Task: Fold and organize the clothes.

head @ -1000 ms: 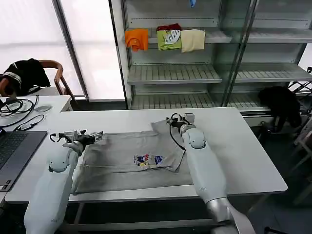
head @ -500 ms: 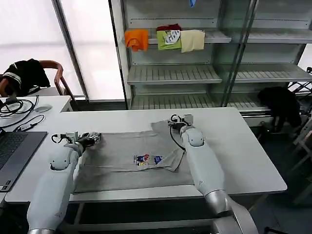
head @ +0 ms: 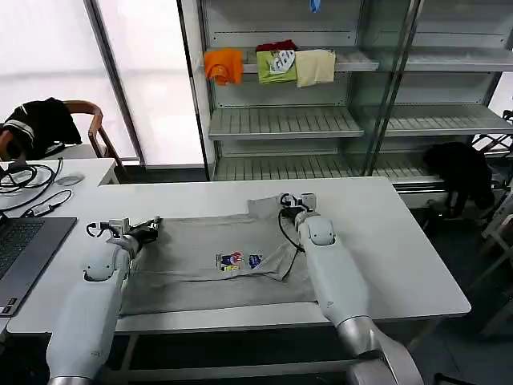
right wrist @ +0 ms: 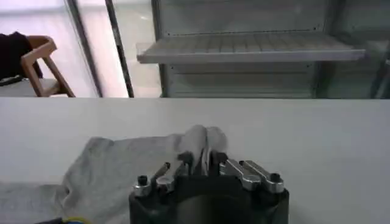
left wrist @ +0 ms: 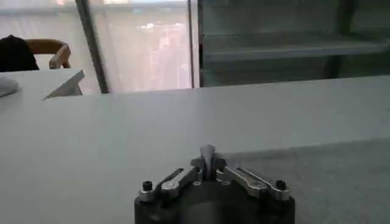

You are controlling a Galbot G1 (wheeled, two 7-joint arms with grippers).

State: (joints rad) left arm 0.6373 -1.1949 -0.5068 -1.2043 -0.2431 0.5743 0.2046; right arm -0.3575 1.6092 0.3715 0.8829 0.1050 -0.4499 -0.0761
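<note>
Right gripper sits at the far right corner of the grey shirt, and its fingers are pinched together on a bunched-up fold of that fabric; the right wrist view shows the cloth squeezed up between them, with the rest of the fabric trailing off to one side. Left gripper is over at the shirt's far left corner, fingers drawn in tight with a small peak of grey cloth caught between the tips, seen in the left wrist view. Both arms reach out from the near edge, one along each side of the garment.

Now the big pieces. The white table runs wide across the scene, and the shirt lies spread on its near half, roughly central, with a small multicoloured chest print facing up. The right side of the shirt is creased and pulled up toward the right gripper, while the near hem lies flat close to the table's near edge.

Behind the table stands a metal shelving unit; folded clothes in orange, green and cream sit on its upper shelf. A laptop rests at the table's left end.
</note>
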